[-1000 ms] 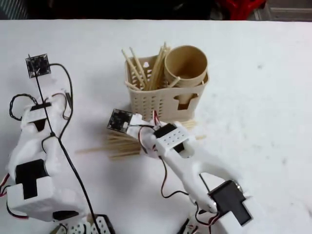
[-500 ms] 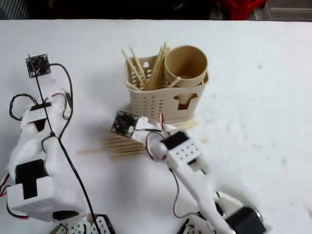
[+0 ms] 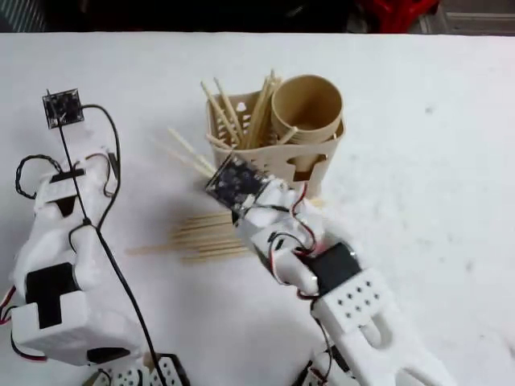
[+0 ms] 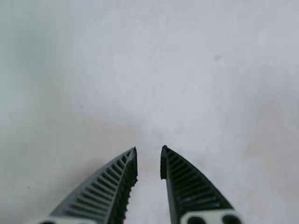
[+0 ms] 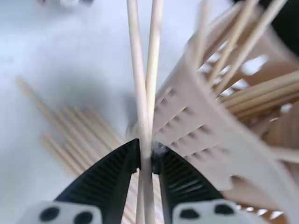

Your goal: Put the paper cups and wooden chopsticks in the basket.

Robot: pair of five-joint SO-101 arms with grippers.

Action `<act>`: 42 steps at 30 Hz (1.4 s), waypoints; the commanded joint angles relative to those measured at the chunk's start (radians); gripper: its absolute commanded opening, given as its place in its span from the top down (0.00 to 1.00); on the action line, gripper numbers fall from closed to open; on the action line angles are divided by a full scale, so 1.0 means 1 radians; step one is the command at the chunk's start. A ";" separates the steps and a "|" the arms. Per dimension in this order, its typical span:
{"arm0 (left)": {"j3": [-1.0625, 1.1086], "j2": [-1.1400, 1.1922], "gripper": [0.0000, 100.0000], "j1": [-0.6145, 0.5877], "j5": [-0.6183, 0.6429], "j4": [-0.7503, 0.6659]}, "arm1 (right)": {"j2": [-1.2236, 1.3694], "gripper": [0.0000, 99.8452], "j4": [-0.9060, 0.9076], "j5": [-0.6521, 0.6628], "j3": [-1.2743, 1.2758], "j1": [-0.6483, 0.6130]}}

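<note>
The beige slotted basket stands mid-table with a paper cup and several wooden chopsticks upright inside it. My right gripper is shut on two chopsticks, right beside the basket wall. From above, the held sticks jut out toward the left of the basket, beyond the right arm's camera board. A loose pile of chopsticks lies on the table in front of the basket. My left gripper hovers over bare table, fingers narrowly apart with nothing between them.
The left arm rests at the table's left side with its cable looping beside it. White tabletop stretches to the right of the basket. A dark edge runs along the far side of the table.
The right arm has lifted away from the pile and swung up toward the basket, taking two chopsticks with it. The left arm has not moved.
</note>
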 commanded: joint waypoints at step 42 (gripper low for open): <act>-0.044 -0.004 0.90 0.016 0.006 -0.006 | 0.366 0.87 -0.792 -0.394 -0.074 0.168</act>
